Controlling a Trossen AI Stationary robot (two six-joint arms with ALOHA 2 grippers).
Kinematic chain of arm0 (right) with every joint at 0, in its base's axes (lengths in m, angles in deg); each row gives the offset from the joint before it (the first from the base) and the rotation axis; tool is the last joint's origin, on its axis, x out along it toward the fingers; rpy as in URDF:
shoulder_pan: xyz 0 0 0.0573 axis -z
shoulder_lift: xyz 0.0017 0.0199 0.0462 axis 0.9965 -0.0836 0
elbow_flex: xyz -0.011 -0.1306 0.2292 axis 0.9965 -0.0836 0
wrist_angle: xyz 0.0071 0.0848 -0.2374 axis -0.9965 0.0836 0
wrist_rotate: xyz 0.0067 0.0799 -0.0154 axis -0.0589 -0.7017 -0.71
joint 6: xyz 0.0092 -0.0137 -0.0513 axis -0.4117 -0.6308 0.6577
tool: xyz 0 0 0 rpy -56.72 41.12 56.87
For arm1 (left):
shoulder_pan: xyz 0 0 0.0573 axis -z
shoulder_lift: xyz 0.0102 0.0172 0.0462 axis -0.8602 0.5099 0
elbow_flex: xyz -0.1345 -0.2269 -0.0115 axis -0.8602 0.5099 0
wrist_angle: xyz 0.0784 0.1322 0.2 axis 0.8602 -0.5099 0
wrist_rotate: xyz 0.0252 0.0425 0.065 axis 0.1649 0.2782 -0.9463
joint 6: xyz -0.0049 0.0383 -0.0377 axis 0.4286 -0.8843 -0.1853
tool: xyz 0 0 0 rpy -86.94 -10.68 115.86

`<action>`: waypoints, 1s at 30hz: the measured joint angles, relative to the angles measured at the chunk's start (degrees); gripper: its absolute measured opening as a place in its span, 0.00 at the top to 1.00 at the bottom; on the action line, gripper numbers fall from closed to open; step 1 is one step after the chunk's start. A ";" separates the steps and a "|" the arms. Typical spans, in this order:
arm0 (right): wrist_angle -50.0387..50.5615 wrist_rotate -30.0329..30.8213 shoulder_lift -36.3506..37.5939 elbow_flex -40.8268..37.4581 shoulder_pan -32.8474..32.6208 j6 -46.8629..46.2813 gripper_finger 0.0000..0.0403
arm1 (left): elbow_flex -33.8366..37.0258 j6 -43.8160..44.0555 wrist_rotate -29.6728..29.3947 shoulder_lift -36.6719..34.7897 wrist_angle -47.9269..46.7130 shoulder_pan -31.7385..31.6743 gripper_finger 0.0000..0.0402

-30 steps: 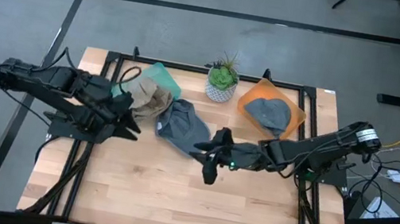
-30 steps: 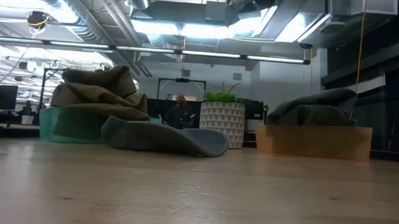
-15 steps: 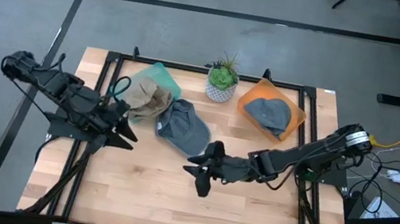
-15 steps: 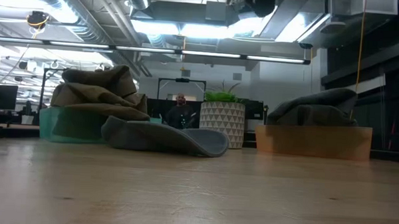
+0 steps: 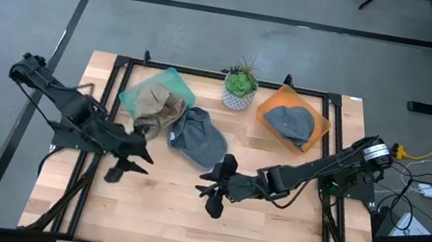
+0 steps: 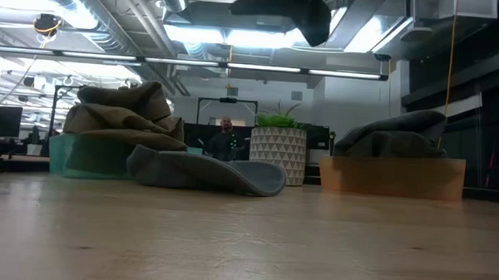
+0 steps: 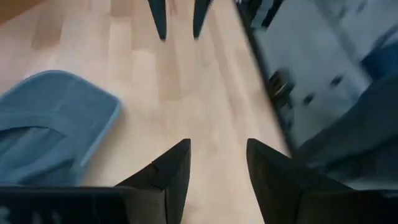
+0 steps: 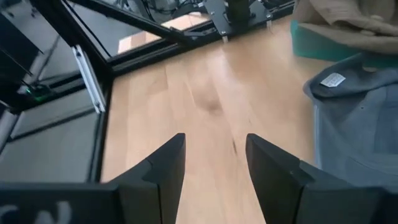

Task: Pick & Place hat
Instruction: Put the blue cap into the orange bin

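Grey hat (image 5: 197, 136) lies flat on the table (image 5: 166, 217), touching the teal tray (image 5: 168, 81) holding an olive hat (image 5: 154, 107). My right gripper (image 5: 214, 195) hovers near its front edge, fingers spread, empty. My left gripper (image 5: 127, 165) (also spread, empty) sits left of it.

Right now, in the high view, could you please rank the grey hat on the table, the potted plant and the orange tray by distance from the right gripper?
From the right gripper:
1. Grey hat, just beyond it, table centre.
2. Potted plant, at the far edge.
3. Orange tray, far right corner, only slightly farther.
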 joint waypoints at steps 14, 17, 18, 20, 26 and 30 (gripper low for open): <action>9.95 1.10 -0.05 0.01 0.44 4.12 0.58 | 0.00 -23.22 -16.54 20.04 -2.90 -1.07 0.62; 11.08 1.03 -0.05 0.02 0.83 3.70 0.58 | 0.00 -24.28 -17.57 24.56 -2.80 -2.54 0.62; 11.41 1.03 -0.05 0.02 0.92 3.73 0.58 | 0.00 -24.51 -17.59 26.03 -2.59 -3.02 0.62; 11.60 1.03 -0.05 0.02 1.17 3.79 0.58 | 0.00 -24.58 -17.57 28.77 -2.14 -3.73 0.62; 11.80 1.01 -0.05 0.02 1.33 3.15 0.58 | 0.00 -24.69 -21.05 35.36 -0.67 -6.06 0.62; 12.38 0.02 0.28 0.02 1.33 1.24 0.58 | 0.00 -25.76 -26.03 37.72 2.28 -7.56 0.62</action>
